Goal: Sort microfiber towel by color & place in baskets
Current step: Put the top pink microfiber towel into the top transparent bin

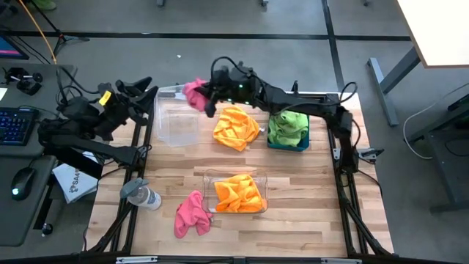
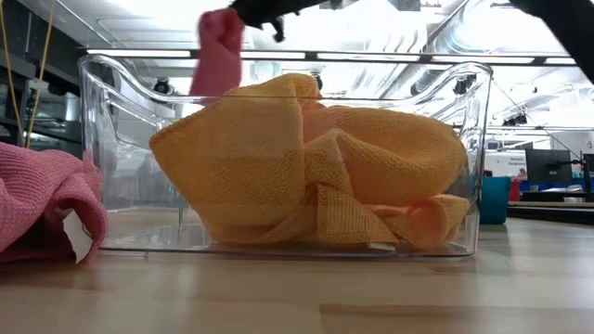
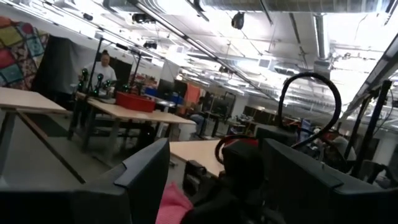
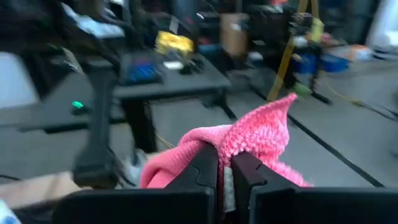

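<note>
My right gripper reaches to the table's far left and is shut on a pink towel, held in the air over the far end of an empty clear basket. A second pink towel lies on the table near the front. An orange towel lies loose on the table at the far middle. More orange towels fill the near clear basket. Green towels lie in the blue basket. My left gripper is open and empty, off the table's far left edge. My right gripper pinches a bunched fold of the pink towel between its two fingers. The fingers come level from the table's right. The towel is lifted clear and hangs slack below the fingers, a corner sticking out past them.
A clear bottle with a grey cap lies at the table's left edge, near the front pink towel. A desk with a keyboard and a mouse stands beyond the left edge. Bare wood shows at the near right of the table.
</note>
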Controlling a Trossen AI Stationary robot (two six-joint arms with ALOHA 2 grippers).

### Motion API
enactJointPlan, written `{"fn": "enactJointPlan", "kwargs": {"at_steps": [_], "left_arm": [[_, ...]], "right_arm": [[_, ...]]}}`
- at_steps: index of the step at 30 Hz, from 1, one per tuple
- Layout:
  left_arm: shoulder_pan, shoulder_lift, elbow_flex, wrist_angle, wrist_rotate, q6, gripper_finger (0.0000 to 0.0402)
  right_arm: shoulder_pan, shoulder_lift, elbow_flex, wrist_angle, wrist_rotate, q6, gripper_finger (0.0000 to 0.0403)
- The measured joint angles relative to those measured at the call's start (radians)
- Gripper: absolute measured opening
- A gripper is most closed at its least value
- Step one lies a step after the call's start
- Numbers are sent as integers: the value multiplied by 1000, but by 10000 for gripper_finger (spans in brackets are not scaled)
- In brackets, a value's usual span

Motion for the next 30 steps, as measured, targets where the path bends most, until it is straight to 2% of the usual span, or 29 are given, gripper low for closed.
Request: {"fn": "enactJointPlan", "kwargs": {"at_steps": [3,8,13,17,21,26,30], "left_arm": [[0,-10,0,0,0,3,242],[0,-13,0,-2,0,4,242],[-1,-13,0,-2,1,3,242],[-1,-13,0,-2,2,3,242],[-1,-13,0,-2,3,3,242],[-1,-13,0,-3,4,3,242],[-1,-13,0,-3,3,3,242]], "right_arm": [[7,81,86,54,-57,21,2],[21,224,240,59,-73,53,1],[19,351,310,-39,-54,76,2],[17,377,318,-160,-11,98,22],[9,375,320,-244,-6,99,89],[4,346,338,-327,-6,104,212],[1,292,344,-344,-55,7,297]]}}
